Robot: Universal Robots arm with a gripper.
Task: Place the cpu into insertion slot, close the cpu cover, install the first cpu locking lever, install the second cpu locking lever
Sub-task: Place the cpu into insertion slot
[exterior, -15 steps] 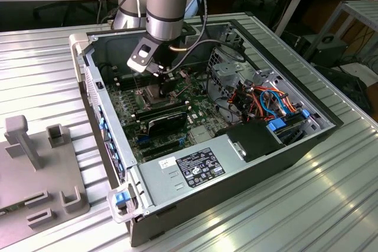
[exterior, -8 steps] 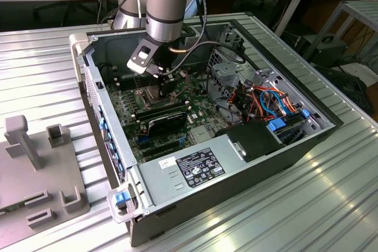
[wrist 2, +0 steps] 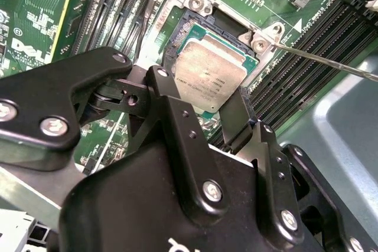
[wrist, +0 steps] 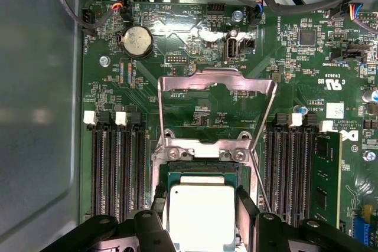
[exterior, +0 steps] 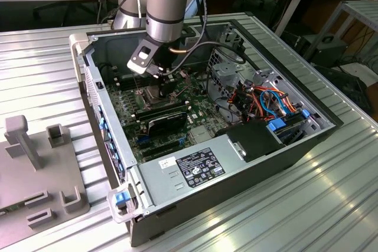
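gripper (wrist: 202, 206) narrow, clamped on 2 opposite edges of cpu (wrist: 201, 219) | cpu just above insertion slot (wrist 2: 188, 25), edges parallel, seemingly unseated | cpu cover (wrist: 218, 77) swung open beyond slot

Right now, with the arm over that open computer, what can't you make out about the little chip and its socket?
- Whether the cpu is fully seated in the insertion slot: in both wrist views the gripper covers its near edge.
- The thin metal lever: its end runs off the second wrist view's edge.
- Exterior view: cpu and slot are too small to judge beneath the arm.
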